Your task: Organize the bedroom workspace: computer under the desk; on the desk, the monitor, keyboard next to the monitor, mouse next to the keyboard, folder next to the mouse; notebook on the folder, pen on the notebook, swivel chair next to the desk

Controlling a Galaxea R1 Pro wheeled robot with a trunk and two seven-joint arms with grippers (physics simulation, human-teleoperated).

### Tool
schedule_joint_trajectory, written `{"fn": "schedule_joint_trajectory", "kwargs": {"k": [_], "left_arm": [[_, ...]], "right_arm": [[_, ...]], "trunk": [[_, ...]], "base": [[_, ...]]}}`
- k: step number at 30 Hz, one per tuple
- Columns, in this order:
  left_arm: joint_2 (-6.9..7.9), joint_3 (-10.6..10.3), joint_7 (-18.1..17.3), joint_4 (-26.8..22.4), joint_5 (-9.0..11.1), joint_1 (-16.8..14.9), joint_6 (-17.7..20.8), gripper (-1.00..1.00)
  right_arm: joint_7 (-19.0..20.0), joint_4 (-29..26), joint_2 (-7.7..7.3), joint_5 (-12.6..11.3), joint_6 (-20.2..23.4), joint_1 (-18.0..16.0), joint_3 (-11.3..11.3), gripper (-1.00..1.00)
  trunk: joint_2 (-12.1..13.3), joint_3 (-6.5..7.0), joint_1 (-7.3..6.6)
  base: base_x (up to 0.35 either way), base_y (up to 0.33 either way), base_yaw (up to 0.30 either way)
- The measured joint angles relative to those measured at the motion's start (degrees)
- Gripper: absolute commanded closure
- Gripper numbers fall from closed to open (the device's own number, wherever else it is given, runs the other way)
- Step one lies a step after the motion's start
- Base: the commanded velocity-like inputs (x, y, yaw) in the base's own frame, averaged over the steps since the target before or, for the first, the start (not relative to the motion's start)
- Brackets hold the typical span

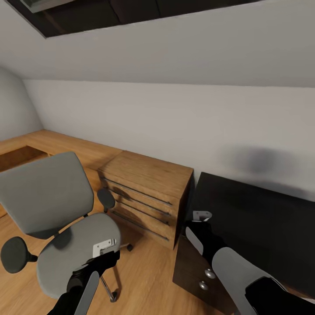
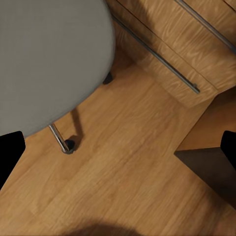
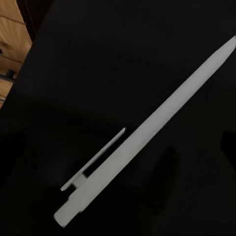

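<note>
In the head view, the chair (image 1: 65, 227) is seen beside the dresser (image 1: 146, 194), its seat bare, with the left gripper (image 1: 105, 247) over the seat's edge and the right gripper (image 1: 202, 216) at the desk (image 1: 262, 218) corner. In the left wrist view, the fingertips (image 2: 10, 152) are spread, nothing between them. In the right wrist view, the pen (image 3: 147, 130) fills the frame close against the black top; whether it is pinched cannot be told, so a centred, level grip should be confirmed first.

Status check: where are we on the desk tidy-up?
Looks done: the swivel chair seat is bare, so the folder is off it. In hand: the right wrist view has the pen close up over the black desk; whether the right claw grips it I can't tell. Left: chair stands apart from the desk, beyond the wooden dresser.
</note>
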Motion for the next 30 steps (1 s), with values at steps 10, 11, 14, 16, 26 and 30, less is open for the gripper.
{"fn": "schedule_joint_trajectory", "kwargs": {"k": [10,11,14,16,26,30], "left_arm": [[0.00,0.0,0.0,0.0,0.0,0.0,0.0,-1.00],[0.00,0.0,0.0,0.0,0.0,0.0,0.0,-1.00],[0.00,0.0,0.0,0.0,0.0,0.0,0.0,-1.00],[0.00,0.0,0.0,0.0,-0.1,0.0,0.0,-1.00],[0.00,0.0,0.0,0.0,-0.1,0.0,0.0,-1.00],[0.00,0.0,0.0,0.0,0.0,0.0,0.0,-1.00]], "right_arm": [[-0.1,-1.6,0.03,-0.6,0.3,0.0,0.1,-1.00],[-0.1,-1.8,0.02,-0.6,0.3,0.0,0.1,-1.00],[-0.1,-2.3,0.02,-0.6,0.3,0.0,0.1,-1.00],[-0.1,-2.3,0.02,-0.6,0.3,0.0,0.1,-1.00],[-0.1,-2.3,0.01,-0.6,0.3,0.0,0.0,-1.00],[-0.1,-2.4,-0.05,-0.7,0.3,0.0,0.0,-1.00]], "trunk": [[-4.0,-1.79,2.19],[-4.4,-1.97,2.41],[-5.2,-2.33,2.85],[-5.2,-2.33,2.85],[-5.2,-2.33,2.85],[-5.2,-2.33,2.85]], "base": [[0.000,0.000,0.000],[0.000,0.000,0.000],[0.000,0.000,0.000],[0.000,0.000,0.000],[0.000,0.000,0.000],[0.000,0.000,0.000]]}}
